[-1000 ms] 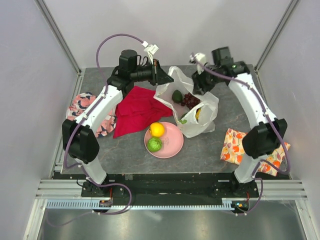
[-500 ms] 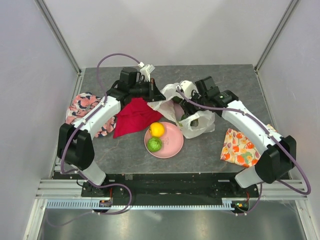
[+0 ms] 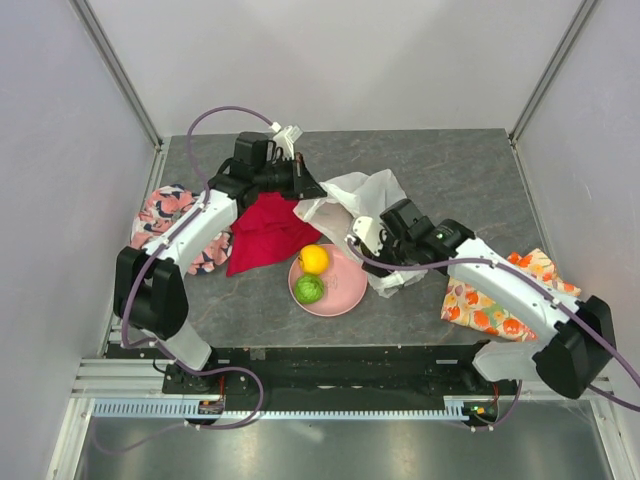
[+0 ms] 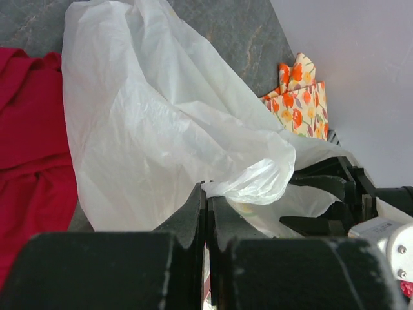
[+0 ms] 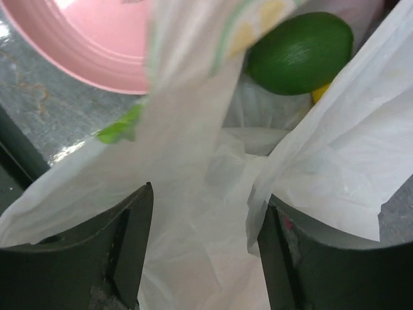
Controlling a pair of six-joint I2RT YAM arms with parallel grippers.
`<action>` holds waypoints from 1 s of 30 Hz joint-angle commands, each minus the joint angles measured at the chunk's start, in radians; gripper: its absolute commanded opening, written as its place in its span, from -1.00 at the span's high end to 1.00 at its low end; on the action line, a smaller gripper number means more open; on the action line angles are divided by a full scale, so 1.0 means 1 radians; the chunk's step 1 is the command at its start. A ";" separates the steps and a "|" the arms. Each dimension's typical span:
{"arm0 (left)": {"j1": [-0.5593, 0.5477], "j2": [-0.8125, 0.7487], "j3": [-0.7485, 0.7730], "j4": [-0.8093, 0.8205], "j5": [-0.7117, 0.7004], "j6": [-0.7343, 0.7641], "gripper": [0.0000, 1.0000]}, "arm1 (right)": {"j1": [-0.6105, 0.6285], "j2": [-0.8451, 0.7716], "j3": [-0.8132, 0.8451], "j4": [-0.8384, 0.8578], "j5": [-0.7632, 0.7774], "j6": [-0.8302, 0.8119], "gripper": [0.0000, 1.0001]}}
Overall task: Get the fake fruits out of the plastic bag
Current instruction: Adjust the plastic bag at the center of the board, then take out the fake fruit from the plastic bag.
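Observation:
The plastic bag (image 3: 365,192) lies crumpled behind the pink plate (image 3: 345,292). My left gripper (image 3: 307,190) is shut on a bunched edge of the bag (image 4: 148,123), pinched at its tips (image 4: 210,191). My right gripper (image 3: 378,258) is at the bag's near side beside the plate, open, with loose bag film (image 5: 193,258) between its fingers and draped over the right finger (image 5: 287,255). A dark green avocado (image 5: 300,51) shows inside the bag ahead of it, with a bit of yellow fruit (image 5: 321,93) under it. A yellow-orange citrus (image 3: 314,259) and a green lime (image 3: 309,289) sit on the plate.
A red cloth (image 3: 268,228) lies left of the bag, under my left arm. A floral cloth (image 3: 170,215) sits at the left edge and a fruit-printed orange cloth (image 3: 500,295) under my right arm. The plate's rim (image 5: 77,55) is close to my right gripper.
My right arm swung from behind the bag to its near side by the plate, and its jaws opened wider. The left gripper came down with the bag edge; the bag has collapsed and hides its fruits from above.

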 commanded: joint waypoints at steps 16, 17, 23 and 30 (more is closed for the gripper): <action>0.014 0.036 0.107 0.090 0.044 -0.064 0.97 | -0.095 0.275 0.629 -0.040 -0.036 0.086 -0.68; 0.014 0.035 0.107 0.091 0.044 -0.065 0.97 | -0.095 0.275 0.632 -0.038 -0.054 0.084 -0.66; 0.016 0.039 0.120 0.090 0.050 -0.068 0.97 | -0.081 0.292 0.668 -0.064 -0.223 0.098 -0.35; 0.016 0.053 0.129 0.096 0.060 -0.075 0.97 | -0.072 0.332 0.463 -0.003 -0.209 0.049 0.04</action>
